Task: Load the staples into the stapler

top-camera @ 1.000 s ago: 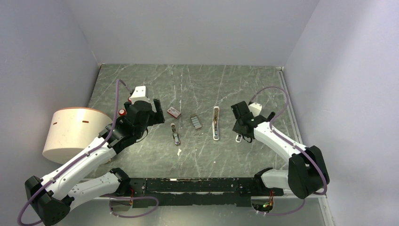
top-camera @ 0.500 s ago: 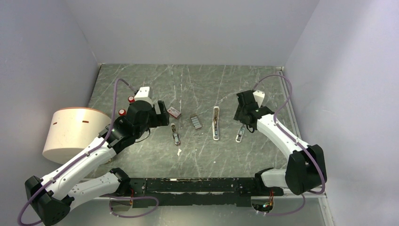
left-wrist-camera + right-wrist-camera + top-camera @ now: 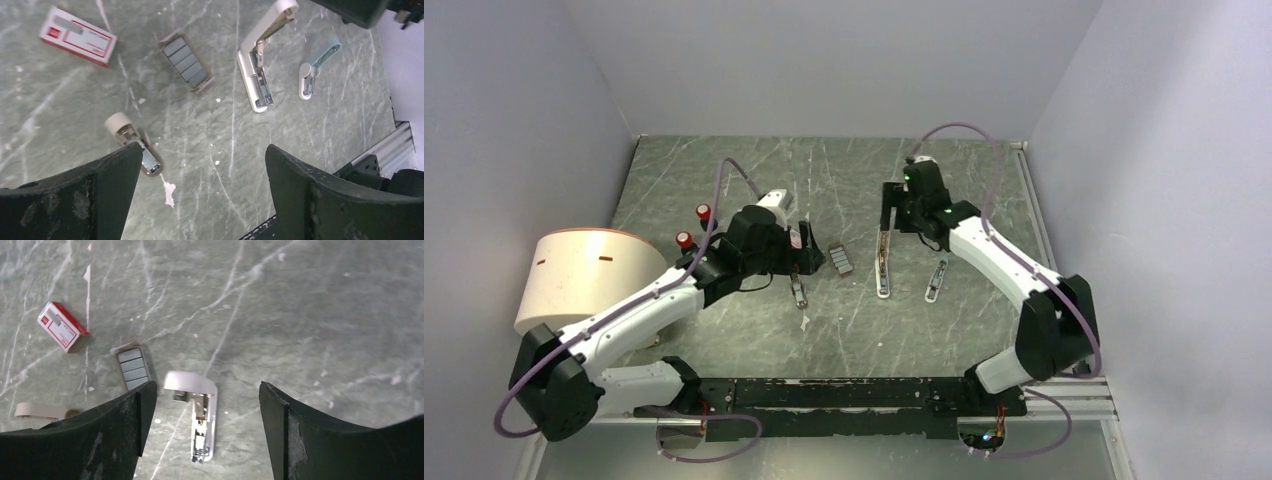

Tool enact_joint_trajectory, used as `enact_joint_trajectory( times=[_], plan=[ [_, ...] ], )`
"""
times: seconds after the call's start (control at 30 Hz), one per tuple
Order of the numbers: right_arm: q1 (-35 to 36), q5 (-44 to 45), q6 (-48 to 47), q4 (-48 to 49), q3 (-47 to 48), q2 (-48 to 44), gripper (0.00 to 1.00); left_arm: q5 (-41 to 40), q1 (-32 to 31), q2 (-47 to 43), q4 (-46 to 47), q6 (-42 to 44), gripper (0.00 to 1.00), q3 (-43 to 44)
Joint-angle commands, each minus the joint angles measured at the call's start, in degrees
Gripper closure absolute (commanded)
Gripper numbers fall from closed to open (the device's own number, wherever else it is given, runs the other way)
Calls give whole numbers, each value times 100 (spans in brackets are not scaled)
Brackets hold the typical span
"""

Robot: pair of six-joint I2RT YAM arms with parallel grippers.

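The stapler [image 3: 797, 288] is a stubby beige one lying on the table. In the left wrist view the stapler [image 3: 134, 145] is partly behind my left finger. The staples [image 3: 840, 259] are dark-grey strips in a small tray just right of it; the staples [image 3: 186, 62] [image 3: 133, 367] show in both wrist views. My left gripper [image 3: 799, 248] hovers open, just behind the stapler, with nothing between its fingers [image 3: 202, 165]. My right gripper [image 3: 889, 205] hangs open over the far end of the long white stapler [image 3: 197, 410], holding nothing.
The long white stapler [image 3: 883, 262] and a small light-blue stapler [image 3: 937, 279] lie right of the staples. A red-and-white box [image 3: 77, 36] sits behind the beige stapler. A big white cylinder [image 3: 574, 280] stands at the left edge, with two red caps [image 3: 704, 211] nearby.
My right gripper opened, left the light-blue stapler on the table and moved back-left over the long white stapler. My left arm swung right toward the beige stapler.
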Motion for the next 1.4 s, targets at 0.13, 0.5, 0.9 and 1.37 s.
enact_joint_trajectory(
  times=[0.13, 0.5, 0.9, 1.37],
  plan=[
    [472, 237, -219, -302, 817, 1020, 28, 957, 21, 769, 701, -426, 3, 101],
    [557, 454, 34, -637, 981, 1291, 57, 1664, -78, 1685, 1412, -1031, 14, 114],
    [770, 595, 363, -766, 905, 1198, 64, 1762, -634, 3270, 2297, -1606, 42, 598],
    [873, 746, 647, -712, 747, 1061, 66, 773, -1157, 4534, 2272, -1862, 71, 1202]
  ],
)
